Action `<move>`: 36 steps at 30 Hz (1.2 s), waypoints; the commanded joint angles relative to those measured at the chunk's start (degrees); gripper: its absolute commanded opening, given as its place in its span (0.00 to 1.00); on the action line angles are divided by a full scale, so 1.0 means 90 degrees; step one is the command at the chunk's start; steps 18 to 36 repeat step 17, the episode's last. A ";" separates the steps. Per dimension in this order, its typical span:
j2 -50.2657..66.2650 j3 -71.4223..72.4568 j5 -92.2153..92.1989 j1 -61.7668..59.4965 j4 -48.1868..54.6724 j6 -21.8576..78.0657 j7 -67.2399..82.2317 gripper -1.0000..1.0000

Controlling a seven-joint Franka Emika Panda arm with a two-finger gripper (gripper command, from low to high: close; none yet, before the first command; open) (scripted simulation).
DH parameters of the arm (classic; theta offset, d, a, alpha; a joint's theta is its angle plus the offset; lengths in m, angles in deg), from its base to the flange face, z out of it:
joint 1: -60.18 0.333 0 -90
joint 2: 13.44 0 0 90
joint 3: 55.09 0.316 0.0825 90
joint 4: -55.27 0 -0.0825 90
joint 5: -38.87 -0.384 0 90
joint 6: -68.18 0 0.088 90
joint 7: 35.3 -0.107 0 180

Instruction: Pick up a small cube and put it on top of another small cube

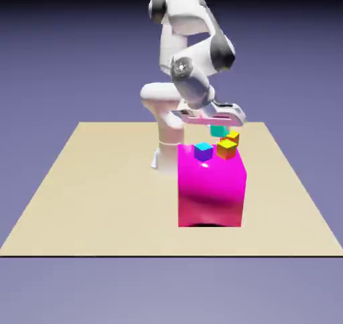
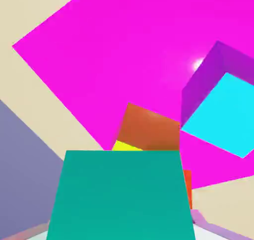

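Exterior view high, facing the whole table (image 1: 100, 202); hand view close above the shared magenta block (image 1: 211, 189).

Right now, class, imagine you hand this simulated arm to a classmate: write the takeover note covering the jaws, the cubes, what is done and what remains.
Gripper: jaws shut on the teal cube, held in the air above the big magenta block.
Orange cube with a yellow top: sits on the magenta block's top, just under the teal cube; in the hand view its yellow top peeks out past the teal cube's edge.
Blue cube with purple sides: also on the block, toward the exterior view's left; leave it.
Done: teal cube picked up and carried over.
Left: lower it onto the orange cube, release, back away.
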 commanded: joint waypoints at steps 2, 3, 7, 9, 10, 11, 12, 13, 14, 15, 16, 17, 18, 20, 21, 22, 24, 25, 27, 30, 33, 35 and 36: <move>-0.0344 0.0459 0.0013 -0.0134 -0.0089 0.0431 -0.0178 0.00; -0.0328 0.0576 -0.0062 -0.0155 -0.0113 0.0696 -0.0258 0.00; -0.0275 0.0736 -0.0351 -0.0018 -0.0570 0.0410 -0.0195 0.00; -0.0341 0.0921 -0.0567 0.0099 -0.1031 -0.0001 -0.0110 0.00; -0.0350 0.0949 -0.0599 0.0116 -0.1099 -0.0062 -0.0097 0.00; -0.0350 0.0949 -0.0599 0.0116 -0.1099 -0.0062 -0.0097 1.00; -0.0350 0.0949 -0.0599 0.0116 -0.1099 -0.0062 -0.0097 1.00; -0.0317 0.0856 -0.0491 0.0058 -0.0869 0.0144 -0.0140 1.00; -0.0285 0.0764 -0.0383 -0.0001 -0.0638 0.0349 -0.0182 1.00; -0.0252 0.0671 -0.0275 -0.0059 -0.0408 0.0555 -0.0225 1.00; -0.0219 0.0578 -0.0167 -0.0118 -0.0177 0.0761 -0.0268 1.00; -0.0209 0.0551 -0.0135 -0.0135 -0.0109 0.0821 -0.0281 1.00; -0.0209 0.0551 -0.0135 -0.0135 -0.0109 0.0821 -0.0281 1.00; -0.0209 0.0551 -0.0135 -0.0135 -0.0109 0.0821 -0.0281 1.00; -0.0209 0.0551 -0.0135 -0.0135 -0.0109 0.0821 -0.0281 1.00; -0.0209 0.0551 -0.0135 -0.0135 -0.0109 0.0821 -0.0281 1.00; -0.0209 0.0551 -0.0135 -0.0135 -0.0109 0.0821 -0.0281 1.00; -0.0209 0.0551 -0.0135 -0.0135 -0.0109 0.0821 -0.0281 1.00; -0.0209 0.0551 -0.0135 -0.0135 -0.0109 0.0821 -0.0281 1.00; -0.0209 0.0551 -0.0135 -0.0135 -0.0109 0.0821 -0.0281 1.00; -0.0209 0.0551 -0.0135 -0.0135 -0.0109 0.0821 -0.0281 1.00; -0.0209 0.0551 -0.0135 -0.0135 -0.0109 0.0821 -0.0281 1.00; -0.0209 0.0551 -0.0135 -0.0135 -0.0109 0.0821 -0.0281 1.00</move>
